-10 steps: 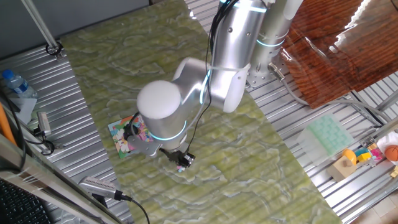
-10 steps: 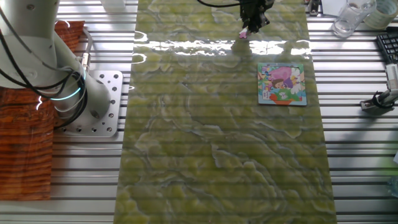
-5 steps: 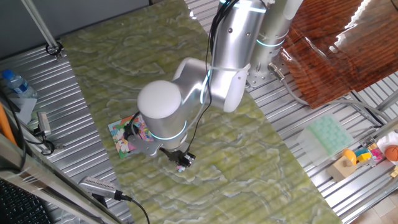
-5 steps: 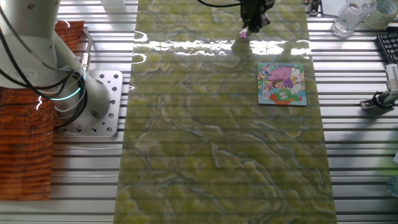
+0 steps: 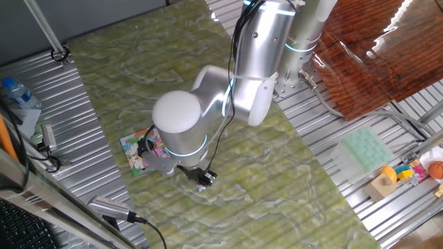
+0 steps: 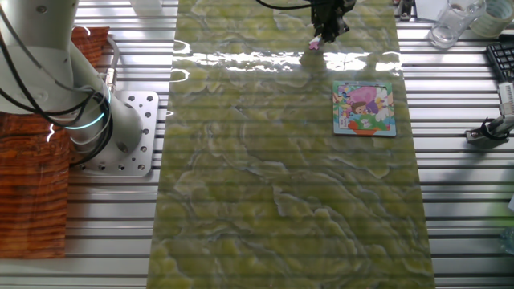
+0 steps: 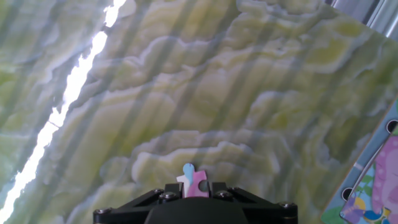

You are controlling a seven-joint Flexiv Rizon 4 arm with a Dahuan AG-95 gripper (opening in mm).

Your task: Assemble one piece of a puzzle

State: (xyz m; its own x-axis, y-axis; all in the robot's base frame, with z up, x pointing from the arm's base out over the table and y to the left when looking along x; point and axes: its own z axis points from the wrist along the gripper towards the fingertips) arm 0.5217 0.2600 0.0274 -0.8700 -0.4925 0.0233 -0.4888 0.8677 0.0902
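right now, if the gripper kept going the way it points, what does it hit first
Probably the green marbled mat: the gripper, shut on the puzzle piece, points down at bare mat. The puzzle board lies off to the side.

A tiny pink-and-white jigsaw piece (image 7: 194,181) with a small blue tab sits pinched between my fingers above the green marbled mat, apart from the puzzle (image 6: 364,108). The puzzle, a small square board with a teal border and a pink, white, yellow and green cartoon picture, lies flat on the mat near its edge, its corner at the rim of my hand view.
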